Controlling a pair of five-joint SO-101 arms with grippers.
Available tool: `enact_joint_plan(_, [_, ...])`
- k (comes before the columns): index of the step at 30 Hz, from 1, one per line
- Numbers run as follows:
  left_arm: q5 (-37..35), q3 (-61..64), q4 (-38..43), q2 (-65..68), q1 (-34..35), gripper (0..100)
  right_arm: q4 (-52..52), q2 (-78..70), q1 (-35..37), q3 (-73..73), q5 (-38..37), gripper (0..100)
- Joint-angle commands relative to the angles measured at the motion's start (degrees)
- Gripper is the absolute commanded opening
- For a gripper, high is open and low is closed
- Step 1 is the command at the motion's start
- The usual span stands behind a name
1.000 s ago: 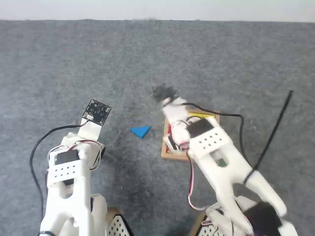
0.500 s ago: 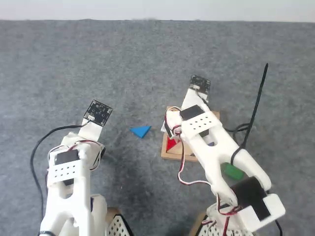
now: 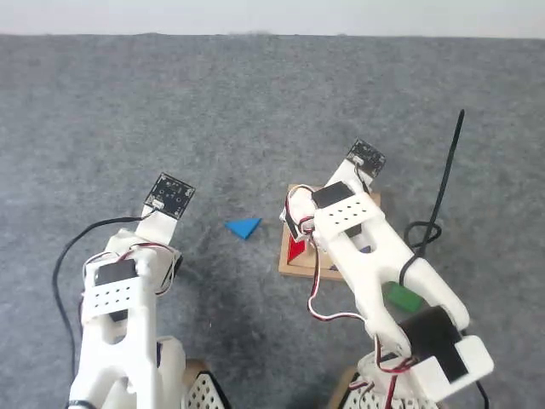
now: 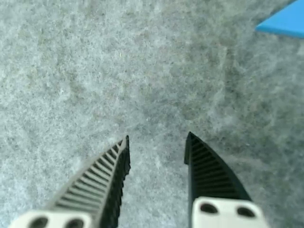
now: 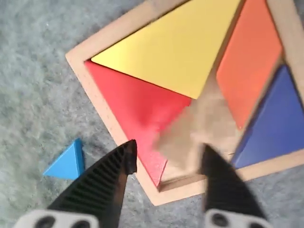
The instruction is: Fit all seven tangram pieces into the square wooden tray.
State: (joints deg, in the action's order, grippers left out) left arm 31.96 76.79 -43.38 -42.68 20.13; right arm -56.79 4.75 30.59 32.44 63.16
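My left pincer point(image 4: 157, 137) hangs released over bare surface. The blue triangle point(image 3: 244, 227) lies at the tray's point(image 3: 283, 260) 9 o'clock. My right pincer point(image 5: 168, 145) gapes empty above the tray, and a careless descent could jolt seated pieces. The high view adds a green piece point(image 3: 400, 296) at 5 o'clock. The right wrist view reveals the gap point(image 5: 190, 133).

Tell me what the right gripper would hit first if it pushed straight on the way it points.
Most likely the loose wood-coloured piece in the square wooden tray: the right gripper, jaws open, aims down at that piece beside the flat red triangle piece. Depth is unclear, so that triangle's edge might come first.
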Motion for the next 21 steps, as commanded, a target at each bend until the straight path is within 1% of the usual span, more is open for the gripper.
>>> enact_joint_plan(1, [0.44,-0.48,0.0,-0.35,0.0,18,-0.57,0.84,1.1,-2.2,1.23,45.9])
enact_joint_plan(3, [0.44,-0.48,0.0,-0.35,0.0,18,-1.1,0.92,0.92,-4.22,0.35,47.1])
enact_joint_plan(5, [0.44,-0.48,0.0,-0.35,0.0,18,-1.45,0.92,-0.13,-6.33,-4.66,45.5])
enact_joint_plan(7, [0.44,-0.48,-0.09,-0.35,0.0,18,-2.95,0.92,-1.71,-9.23,-12.13,42.3])
enact_joint_plan(9, [0.44,-0.48,-0.09,-0.35,0.0,18,-5.67,0.92,-4.53,-12.57,-21.8,37.0])
enact_joint_plan(10, [0.44,-0.48,-0.09,-0.35,0.0,18,-6.73,0.92,-6.11,-14.51,-27.87,33.5])
enact_joint_plan(11, [0.44,-0.48,-0.09,-0.35,0.0,18,-7.43,0.84,-7.43,-16.26,-34.55,29.6])
enact_joint_plan(13, [0.53,-0.48,-0.09,-0.35,0.0,18,-8.04,0.84,-9.36,-18.2,-50.29,20.2])
enact_joint_plan(15, [0.53,-0.48,-0.09,-0.35,0.0,18,-8.66,0.84,-9.89,-18.11,-68.66,11.6])
enact_joint_plan(16, [0.53,-0.48,-0.09,-0.35,0.0,18,-10.59,0.57,-9.8,-17.67,-79.47,8.6])
enact_joint_plan(18, [0.53,-0.48,0.0,-0.35,0.0,18,-15.6,0.92,-8.31,-16.53,-101.19,7.6])
enact_joint_plan(19, [0.53,-0.48,0.0,-0.35,0.0,18,-18.68,0.92,-7.34,-16.44,-110.77,8.1])
enact_joint_plan(20, [0.53,-0.48,0.0,-0.35,0.0,18,-21.05,0.84,-6.29,-16.09,-119.65,8.8])
enact_joint_plan(21, [0.53,-0.48,0.0,-0.35,0.0,18,-23.25,0.31,-5.23,-15.74,-125.8,9.5])
